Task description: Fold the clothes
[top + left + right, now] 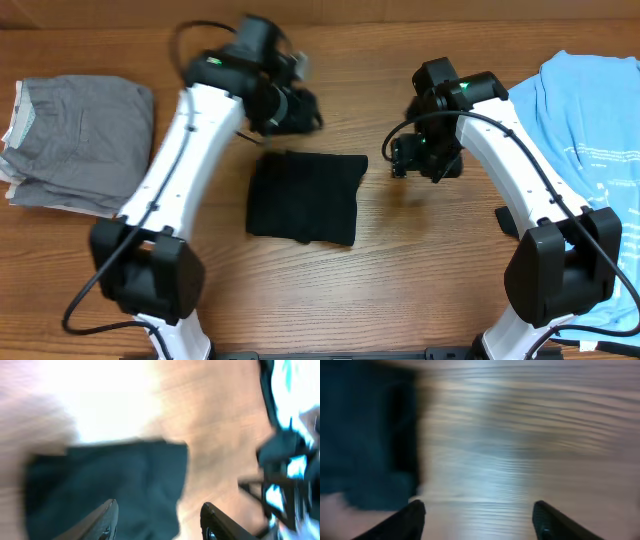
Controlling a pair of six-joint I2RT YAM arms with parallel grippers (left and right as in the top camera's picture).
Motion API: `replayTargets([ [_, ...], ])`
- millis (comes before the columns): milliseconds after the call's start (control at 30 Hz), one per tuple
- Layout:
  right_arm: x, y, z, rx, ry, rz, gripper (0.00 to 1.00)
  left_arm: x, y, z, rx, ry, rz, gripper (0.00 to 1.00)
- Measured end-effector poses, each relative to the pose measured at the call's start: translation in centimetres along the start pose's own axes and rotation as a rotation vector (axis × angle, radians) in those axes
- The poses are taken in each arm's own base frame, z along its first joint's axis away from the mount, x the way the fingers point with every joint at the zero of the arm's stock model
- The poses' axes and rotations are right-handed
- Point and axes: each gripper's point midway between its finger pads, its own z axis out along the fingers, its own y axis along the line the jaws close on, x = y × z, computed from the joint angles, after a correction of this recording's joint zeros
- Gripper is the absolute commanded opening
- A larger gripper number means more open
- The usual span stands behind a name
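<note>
The black tee [303, 198] lies in the middle of the counter [400, 290]. It is already folded into a small, flat packet. Its long axis seems to go from left to right, though it is only a little longer that way.

The jaws of the left arm [185, 150] are just beyond the far edge of the packet, near its far-left corner. In the left wrist view we see the two fingers apart, with the dark cloth lying below them and nothing held between them. This view is blurred, so we cannot say how high they are above the cloth.

The jaws of the right arm [510, 160] are beside the far-right corner of the packet, a little apart from it. They are wide, and we see only bare wood between them, with the black edge off to their left.

The light blue tee [585, 130] lies unfolded at the right edge of the counter, and a grey folded garment [85, 140] lies at the left edge.

We judge that the black tee is finished. If it should go to the grey one, the left arm is nearer to it. For the blue tee, the right arm is clearly nearer, and that tee lies to the right of its jaws.
</note>
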Motion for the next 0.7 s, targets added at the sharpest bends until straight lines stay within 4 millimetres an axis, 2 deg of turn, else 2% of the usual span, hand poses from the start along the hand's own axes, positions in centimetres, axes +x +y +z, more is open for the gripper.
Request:
replayTargets([
  [100, 0.2, 3.5, -0.2, -0.183, 0.006, -0.105, 0.63, -1.9, 3.5, -1.4, -0.062, -0.072, -0.049, 0.62],
  [167, 0.3, 5.7, -0.4, -0.274, 0.002, -0.167, 0.67, -2.4, 4.6, -1.6, -0.092, -0.091, -0.057, 0.63],
  [233, 0.5, 7.6, -0.4, -0.327, -0.006, -0.225, 0.69, -2.6, 5.0, -1.1, -0.107, -0.091, -0.054, 0.63],
  [333, 0.1, 9.6, 0.0, -0.351, -0.04, -0.283, 0.72, -2.4, 5.8, 1.1, -0.123, -0.048, -0.06, 0.64],
  [433, 0.1, 10.1, 1.5, -0.322, -0.045, -0.275, 0.72, -1.4, 7.3, 4.3, -0.141, 0.031, -0.087, 0.64],
  [533, 0.5, 9.4, 3.8, -0.293, -0.035, -0.248, 0.7, 0.3, 9.3, 7.5, -0.165, 0.133, -0.13, 0.63],
  [633, 1.1, 8.1, 6.1, -0.264, -0.024, -0.218, 0.67, 1.9, 10.5, 9.5, -0.183, 0.213, -0.161, 0.64],
  [667, 1.1, 8.0, 6.4, -0.263, -0.025, -0.213, 0.62, 2.3, 10.7, 10.0, -0.187, 0.233, -0.167, 0.63],
  [700, 1.1, 7.8, 7.0, -0.258, -0.03, -0.212, 0.51, 2.8, 10.8, 10.3, -0.191, 0.253, -0.172, 0.64],
])
